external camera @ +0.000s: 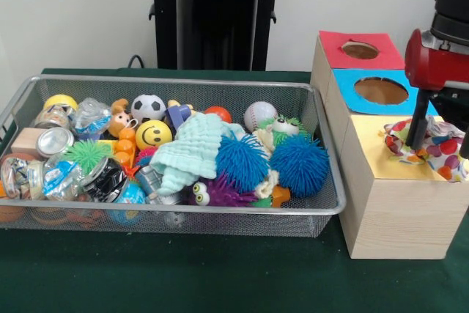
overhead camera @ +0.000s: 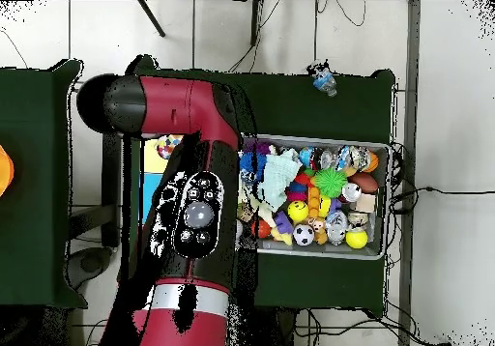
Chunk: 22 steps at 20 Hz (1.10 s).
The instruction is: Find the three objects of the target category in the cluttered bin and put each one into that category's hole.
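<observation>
Claw [external camera: 440, 139] mine, over yellow hole [external camera: 410, 153] of box, fingers open, polka-dot cloth [external camera: 432, 148] bunched directly beneath, spilling over box edge.

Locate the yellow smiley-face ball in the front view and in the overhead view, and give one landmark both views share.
Front view: the yellow smiley-face ball sits left of centre in the wire mesh bin, just below the black-and-white soccer ball.
Overhead view: it lies low in the bin's middle, just above the soccer ball.
Shared landmark: the soccer ball.
</observation>
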Tool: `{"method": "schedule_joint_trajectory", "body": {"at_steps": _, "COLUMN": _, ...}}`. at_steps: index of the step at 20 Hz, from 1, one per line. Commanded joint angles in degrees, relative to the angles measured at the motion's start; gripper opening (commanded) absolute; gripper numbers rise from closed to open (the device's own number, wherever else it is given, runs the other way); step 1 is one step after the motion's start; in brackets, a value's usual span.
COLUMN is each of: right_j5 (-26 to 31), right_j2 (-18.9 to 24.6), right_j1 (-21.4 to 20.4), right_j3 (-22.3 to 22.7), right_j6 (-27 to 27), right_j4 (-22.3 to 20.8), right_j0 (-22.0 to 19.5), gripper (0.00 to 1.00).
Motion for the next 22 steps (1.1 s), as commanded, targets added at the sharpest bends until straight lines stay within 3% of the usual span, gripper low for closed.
{"method": "schedule_joint_trajectory", "body": {"at_steps": 1, "right_j5": -0.96, "right_j2": 2.57, "right_j1": 1.68, "right_j3": 3.25, "right_j6": 10.64, "right_j4": -0.58, "right_j0": -0.96, "gripper": 1.00}}
{"method": "schedule_joint_trajectory", "body": {"at_steps": 12, "right_j5": -0.94, "right_j2": 2.01, "right_j1": 0.82, "right_j3": 4.60, "right_j6": 10.95, "right_j4": -0.73, "right_j0": -0.89, "gripper": 1.00}}
{"method": "schedule_joint_trajectory", "body": {"at_steps": 13, "right_j5": -0.98, "right_j2": 2.09, "right_j1": 0.74, "right_j3": 4.80, "right_j6": 10.96, "right_j4": -0.65, "right_j0": -0.91, "gripper": 0.00}}
{"method": "schedule_joint_trajectory", "body": {"at_steps": 22, "right_j5": 0.24, "right_j2": 2.29, "right_j1": 0.79, "right_j3": 4.34, "right_j6": 9.75, "right_j4": -0.90, "right_j0": -1.30, "gripper": 0.00}}
